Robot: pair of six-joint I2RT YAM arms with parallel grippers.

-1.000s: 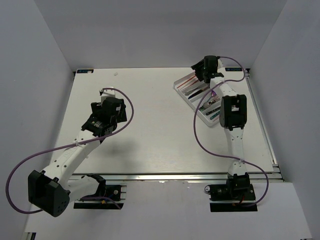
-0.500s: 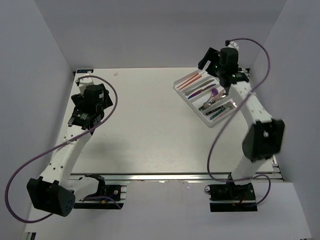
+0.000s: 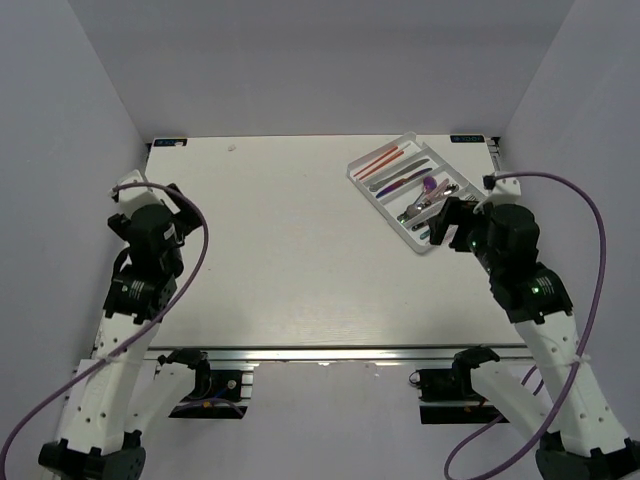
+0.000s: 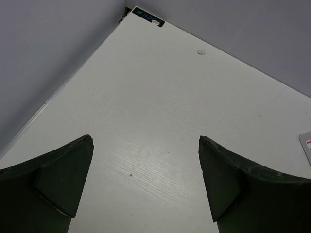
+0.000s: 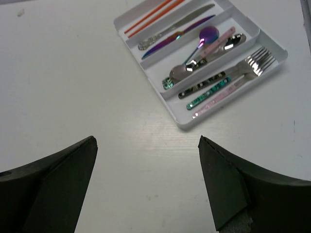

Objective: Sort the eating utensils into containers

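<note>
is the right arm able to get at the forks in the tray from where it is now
Probably yes. The right gripper hangs open close by the tray. The forks lie uncovered in the outer compartment on its side, and nothing stands between them.

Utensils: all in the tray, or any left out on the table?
All in: the visible utensils lie inside the tray compartments; the top and right wrist views show none on the table.

White, faintly grained bench [image 3: 300, 260]. At far right, set at an angle directly on it: 1 white tray [image 5: 181, 122] with long compartments. Near far edge, left of centre: 1 tiny white scrap [image 3: 232, 147]. Small dark labels [image 3: 168, 143] at 2 far corners.
</note>
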